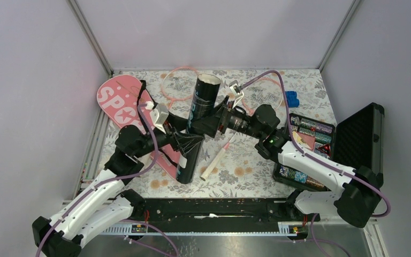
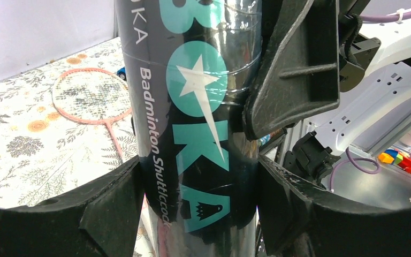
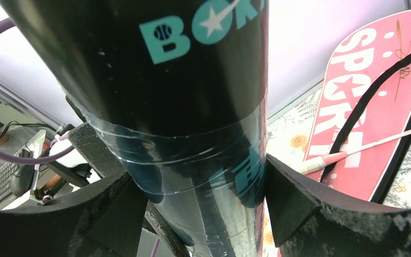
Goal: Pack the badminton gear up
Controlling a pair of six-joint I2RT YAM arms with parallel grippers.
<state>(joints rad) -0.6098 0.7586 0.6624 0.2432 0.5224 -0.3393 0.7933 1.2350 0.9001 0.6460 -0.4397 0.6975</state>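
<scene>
Brightness: top view evenly and brightly lit; pale walls read soft lilac-grey.
Source: not visible; the short shadows suggest light from above.
Shadows: soft and short on the floral table cover, darkest under the 2 arms.
Glare: pale streaks on the clear tape bands round the black tube in both wrist views; background behind it blown out to white in the right wrist view.
Focus: top view sharp; tube print crisp in the left wrist view; fingers at the bottom edge soft in both wrist views.
Distortion: wide-angle stretch in both wrist views; the tube swells toward the frame edges.
</scene>
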